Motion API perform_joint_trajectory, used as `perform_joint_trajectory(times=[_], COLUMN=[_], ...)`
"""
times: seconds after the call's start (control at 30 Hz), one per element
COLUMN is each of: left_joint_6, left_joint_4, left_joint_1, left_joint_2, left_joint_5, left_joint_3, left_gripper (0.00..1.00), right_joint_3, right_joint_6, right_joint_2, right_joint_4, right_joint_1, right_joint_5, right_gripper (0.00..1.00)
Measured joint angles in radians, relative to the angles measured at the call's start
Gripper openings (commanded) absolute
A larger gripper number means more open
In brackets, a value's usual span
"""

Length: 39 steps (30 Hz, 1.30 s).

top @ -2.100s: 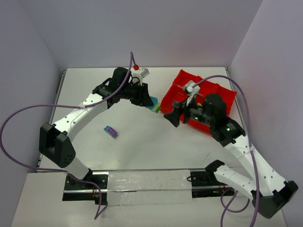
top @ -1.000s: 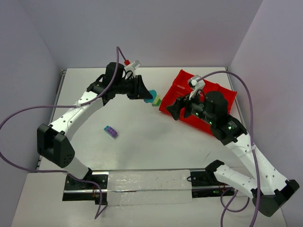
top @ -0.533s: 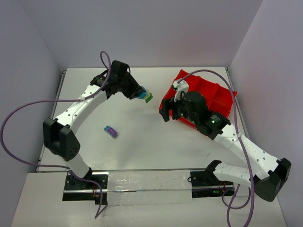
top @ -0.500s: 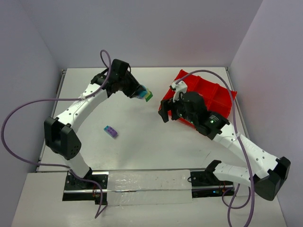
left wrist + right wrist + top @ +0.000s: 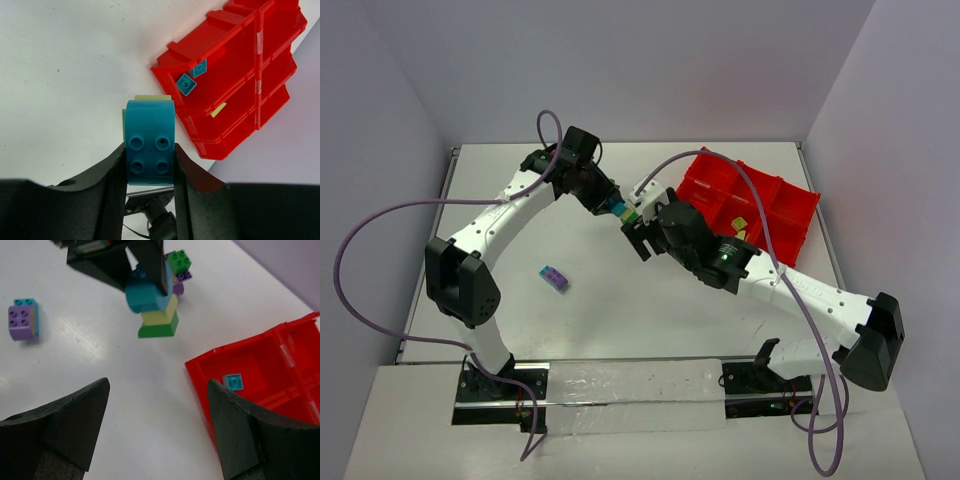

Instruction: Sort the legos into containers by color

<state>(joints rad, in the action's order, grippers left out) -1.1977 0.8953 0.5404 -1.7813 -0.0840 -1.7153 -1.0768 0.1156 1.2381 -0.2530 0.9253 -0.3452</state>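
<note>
My left gripper (image 5: 612, 206) is shut on a stacked clump of legos (image 5: 622, 210) and holds it above the table, left of the red tray (image 5: 706, 172). In the left wrist view the teal brick (image 5: 150, 142) sits between my fingers (image 5: 114, 175). In the right wrist view the clump (image 5: 152, 307) shows teal on yellow-green on green. My right gripper (image 5: 157, 425) is open and empty, just short of the clump. It also shows in the top view (image 5: 640, 238). Two teal bricks (image 5: 185, 85) lie in one tray compartment (image 5: 235, 50).
A purple and teal brick (image 5: 554, 278) lies on the table to the left, also in the right wrist view (image 5: 22, 317). A green and purple clump (image 5: 179, 267) lies beyond the held clump. A yellow-green piece (image 5: 741, 225) lies in the tray (image 5: 280, 355).
My left gripper moved the clump away from the tray and turned it. My right arm swung left from over the tray and now faces the clump.
</note>
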Motion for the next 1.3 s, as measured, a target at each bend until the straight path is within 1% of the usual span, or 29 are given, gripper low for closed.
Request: perform_joint_trajectory(times=[0.17,0.33,0.43,0.53,0.57,0.63,0.7,0.77,0.83,0.97,1.13,1.3], left_joint_6=[0.0,0.0,0.006,0.036,0.053,0.085,0.122,0.19,0.255,0.383,0.496,0.541], left_joint_4=[0.011,0.015,0.014,-0.044,-0.086,-0.171,-0.261,-0.348,-0.39,-0.417,-0.414,-0.414], left_joint_1=[0.0,0.0,0.0,-0.003,-0.007,-0.017,-0.038,-0.064,-0.086,-0.108,-0.108,-0.108], left_joint_2=[0.0,0.001,0.003,0.038,0.062,0.125,0.176,0.201,0.203,0.199,0.197,0.197], left_joint_5=[0.001,0.001,0.001,-0.014,-0.037,-0.095,-0.191,-0.309,-0.384,-0.497,-0.578,-0.623], left_joint_3=[0.0,0.0,0.0,0.049,0.087,0.18,0.256,0.299,0.302,0.301,0.299,0.299], left_gripper=[0.0,0.0,0.0,0.0,0.0,0.0,0.0,0.0,0.0,0.0,0.0,0.0], right_joint_3=[0.0,0.003,0.022,0.107,0.153,0.227,0.267,0.294,0.307,0.294,0.245,0.242], right_joint_6=[0.0,-0.096,-0.192,-0.306,-0.348,-0.388,-0.406,-0.395,-0.367,-0.281,-0.121,-0.007], right_joint_2=[0.005,0.018,0.014,-0.021,-0.043,-0.083,-0.109,-0.141,-0.181,-0.236,-0.207,-0.187], right_joint_4=[0.09,0.12,0.149,0.227,0.263,0.294,0.315,0.334,0.341,0.332,0.269,0.22], right_joint_1=[-0.006,-0.049,-0.107,-0.199,-0.233,-0.291,-0.336,-0.358,-0.367,-0.37,-0.37,-0.369], right_joint_5=[-0.008,0.057,0.137,0.269,0.338,0.411,0.49,0.568,0.621,0.687,0.75,0.755], right_gripper=[0.85,0.85,0.85,0.84,0.84,0.84,0.85,0.85,0.86,0.83,0.82,0.82])
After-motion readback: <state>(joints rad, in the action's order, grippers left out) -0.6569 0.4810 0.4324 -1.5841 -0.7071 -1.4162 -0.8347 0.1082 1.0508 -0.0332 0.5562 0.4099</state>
